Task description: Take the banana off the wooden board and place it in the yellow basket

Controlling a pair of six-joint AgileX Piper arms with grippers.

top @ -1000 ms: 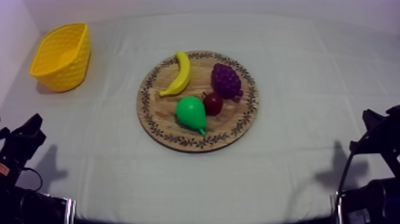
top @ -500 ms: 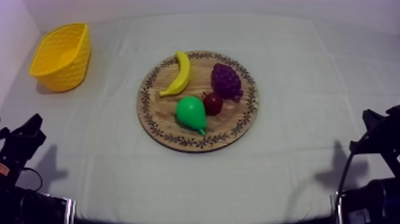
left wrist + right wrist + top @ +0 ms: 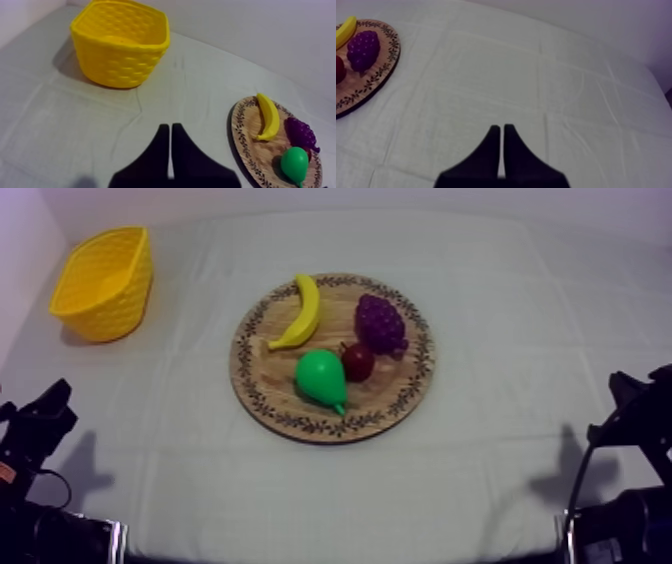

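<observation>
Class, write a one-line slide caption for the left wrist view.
Shut left tool over the cloth, yellow basket beyond, banana on the wooden board.

Grey-white, cloth-covered table (image 3: 520,308), faintly creased. Round wooden board (image 3: 388,398) with patterned rim lying flat at centre of top view. Upright yellow basket (image 3: 110,313) at upper left of frame, well apart from board, directly on cloth.

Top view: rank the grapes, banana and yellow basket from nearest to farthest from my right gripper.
1. Grapes, on the board's right side, closest to the right gripper.
2. Banana, on the board's left side.
3. Yellow basket, far left, off the board.
</observation>
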